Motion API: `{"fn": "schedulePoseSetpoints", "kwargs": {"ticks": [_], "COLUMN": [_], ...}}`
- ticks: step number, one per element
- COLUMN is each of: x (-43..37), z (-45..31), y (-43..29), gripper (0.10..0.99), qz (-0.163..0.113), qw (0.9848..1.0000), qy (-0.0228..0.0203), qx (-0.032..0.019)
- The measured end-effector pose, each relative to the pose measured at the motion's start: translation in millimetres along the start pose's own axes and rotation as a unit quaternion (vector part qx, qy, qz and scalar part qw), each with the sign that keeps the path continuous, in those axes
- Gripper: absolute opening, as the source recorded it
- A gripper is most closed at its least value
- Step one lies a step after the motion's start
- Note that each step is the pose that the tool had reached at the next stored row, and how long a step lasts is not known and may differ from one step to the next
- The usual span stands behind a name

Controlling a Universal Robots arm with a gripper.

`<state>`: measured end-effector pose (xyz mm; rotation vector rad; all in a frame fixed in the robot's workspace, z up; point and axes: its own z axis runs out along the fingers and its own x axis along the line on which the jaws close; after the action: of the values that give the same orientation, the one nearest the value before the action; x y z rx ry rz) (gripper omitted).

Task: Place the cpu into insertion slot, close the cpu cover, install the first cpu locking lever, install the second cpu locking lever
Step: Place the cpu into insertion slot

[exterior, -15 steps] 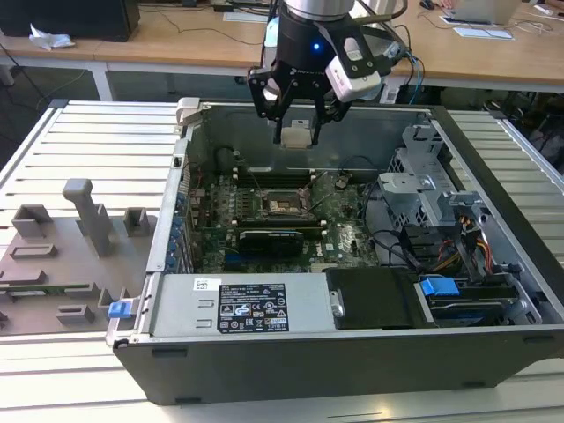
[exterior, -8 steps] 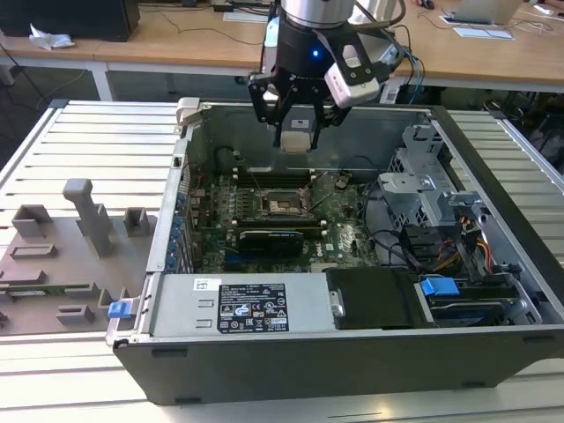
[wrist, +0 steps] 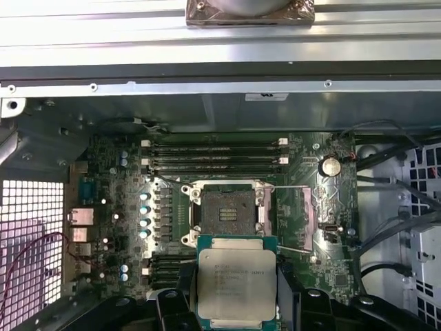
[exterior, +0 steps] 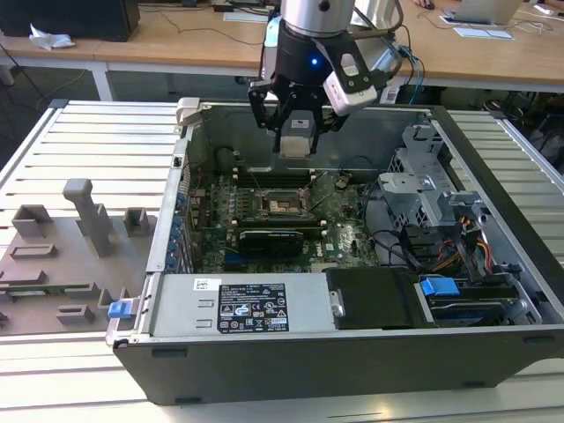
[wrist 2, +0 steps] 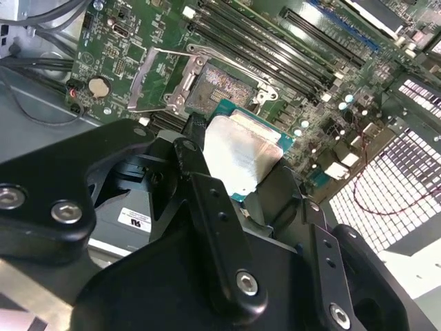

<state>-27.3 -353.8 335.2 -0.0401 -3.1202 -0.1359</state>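
Black jaws clamp the cpu [wrist: 236, 277] above the insertion slot [wrist: 227, 209].

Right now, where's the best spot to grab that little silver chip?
By two opposite thin edges, coming from above the metal top. The cpu is flat and square, so only its sides offer grip, and the claw pinches it that way.
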Motion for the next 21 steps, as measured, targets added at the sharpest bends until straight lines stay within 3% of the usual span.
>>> {"fn": "schedulePoseSetpoints", "kwargs": {"ticks": [8, 11, 13, 15, 21], "x": [-0.3, -0.4, -0.4, -0.4, -0.5], "z": [18.0, 24.5, 29.6, 34.4, 45.9], "y": [-1.6, -0.8, 4.1, 7.8, 9.1], "gripper": [0.545, 0.545, 0.545, 0.545, 0.545], "qz": [0.0, 0.0, 0.0, 0.0, 0.0], "qw": [1.0, 1.0, 0.9999, 0.9999, 0.9999], "qy": [0.0, 0.0, -0.0003, -0.0004, -0.0004], "qx": [0.0003, 0.0032, 0.0117, 0.0151, 0.0166]}}
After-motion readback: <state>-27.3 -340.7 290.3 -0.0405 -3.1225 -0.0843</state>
